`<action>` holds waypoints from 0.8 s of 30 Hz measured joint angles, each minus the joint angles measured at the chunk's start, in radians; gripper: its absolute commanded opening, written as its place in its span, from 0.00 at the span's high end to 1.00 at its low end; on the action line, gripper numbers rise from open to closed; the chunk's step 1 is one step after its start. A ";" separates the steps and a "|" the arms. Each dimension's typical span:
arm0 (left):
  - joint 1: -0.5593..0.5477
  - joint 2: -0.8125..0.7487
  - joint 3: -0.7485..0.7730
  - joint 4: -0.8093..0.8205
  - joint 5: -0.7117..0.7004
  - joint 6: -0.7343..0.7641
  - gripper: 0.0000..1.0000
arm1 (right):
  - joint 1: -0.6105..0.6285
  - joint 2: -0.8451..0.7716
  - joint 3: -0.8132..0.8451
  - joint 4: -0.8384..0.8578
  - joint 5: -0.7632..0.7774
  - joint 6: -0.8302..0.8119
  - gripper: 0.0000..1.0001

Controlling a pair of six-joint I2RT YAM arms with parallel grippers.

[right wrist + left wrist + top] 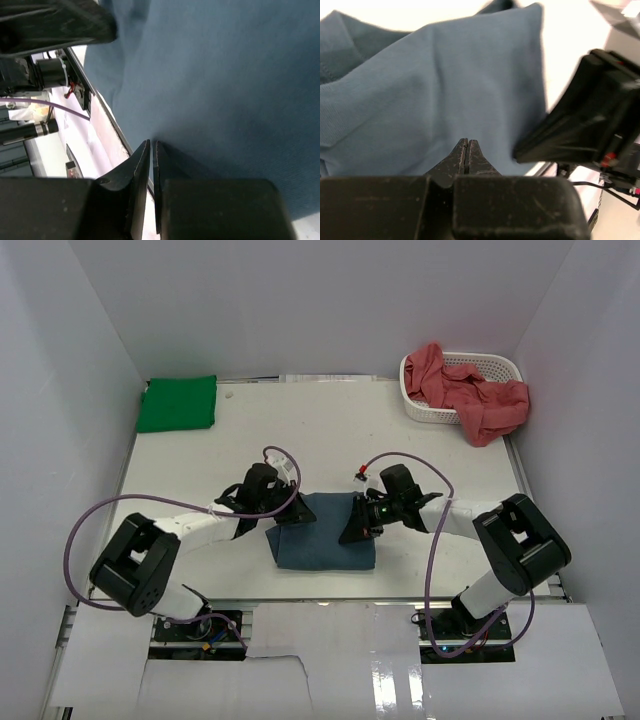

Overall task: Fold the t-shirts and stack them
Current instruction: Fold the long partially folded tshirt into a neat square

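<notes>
Left gripper is resting clenched, its fingertips pressed together with no cloth showing between them. The slate blue t-shirt is lying folded just under and ahead of those tips. Right gripper is sitting opposite, across the shirt, its jaws drawn to a hairline slit with nothing visible inside, tips hanging over the shirt's edge. Well beyond the left gripper, the bright green t-shirt is lying folded at the table's far corner. Well beyond the right one, a salmon red t-shirt is spilling from the white basket.
</notes>
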 measured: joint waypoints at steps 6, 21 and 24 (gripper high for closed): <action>0.000 0.115 0.033 0.011 0.003 0.021 1.00 | 0.011 0.001 -0.030 0.077 -0.011 0.026 0.88; 0.135 0.202 0.040 0.079 0.010 0.035 1.00 | 0.021 0.032 -0.133 0.112 0.029 0.010 0.88; 0.196 0.191 0.004 0.088 0.027 0.033 1.00 | 0.021 0.032 -0.134 0.114 0.029 0.006 0.88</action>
